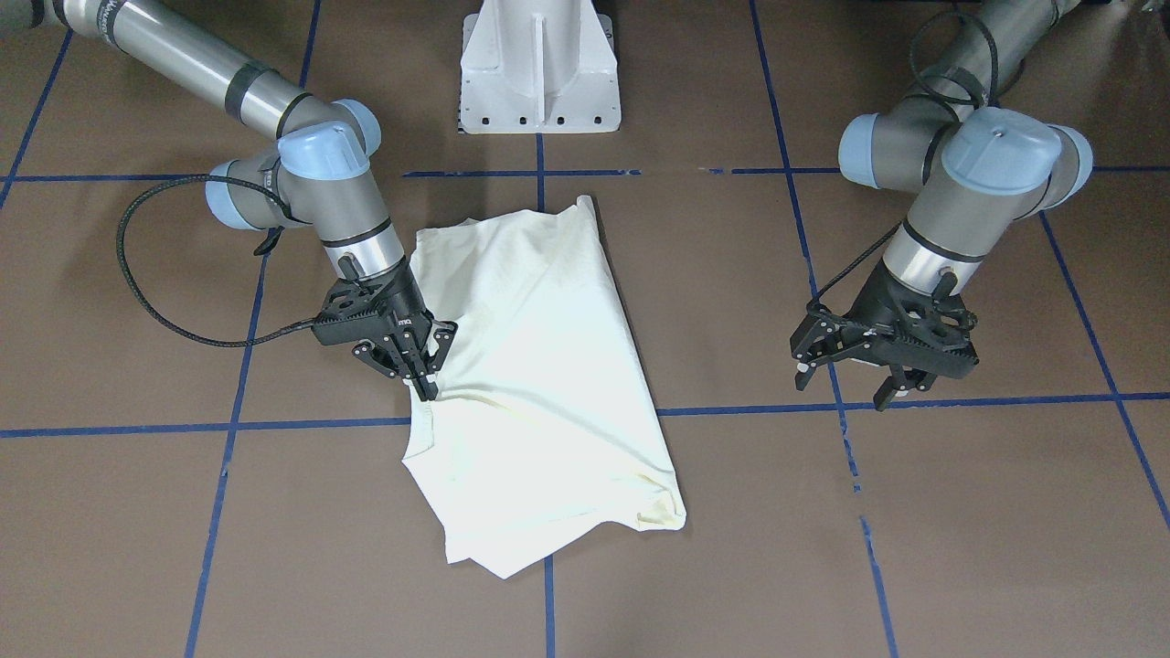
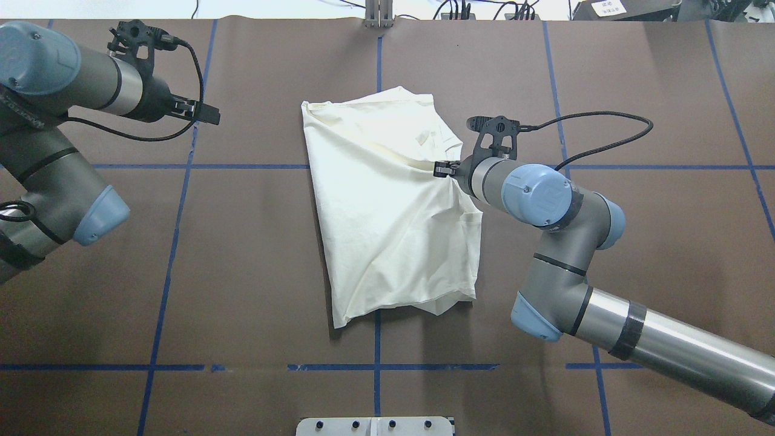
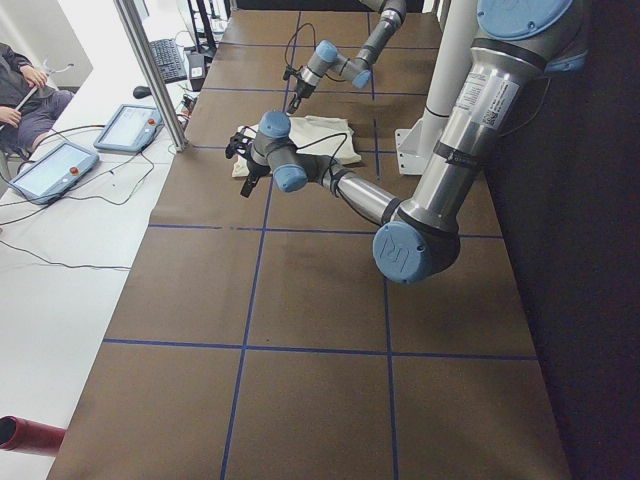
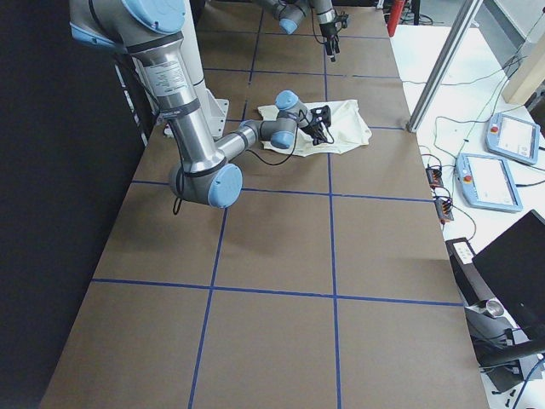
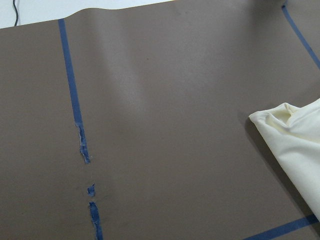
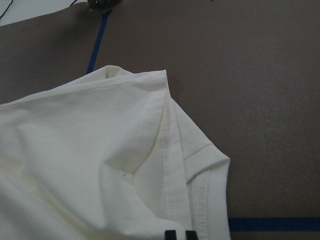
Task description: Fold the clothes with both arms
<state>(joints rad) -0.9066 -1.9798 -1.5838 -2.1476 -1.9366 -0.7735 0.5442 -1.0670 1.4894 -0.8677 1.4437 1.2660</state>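
The soft, light T-shirt (image 1: 539, 366), loosely folded on the bench (image 1: 914, 548) just out from the pedestal base (image 1: 539, 68), would likely sag unless taken at a stitched hem; the right end effector (image 1: 422, 379) pinched its side edge, while the left end effector (image 1: 843, 384) hung spread and empty.

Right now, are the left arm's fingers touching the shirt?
No, the left fingers hang open over the brown table, well apart from the shirt.
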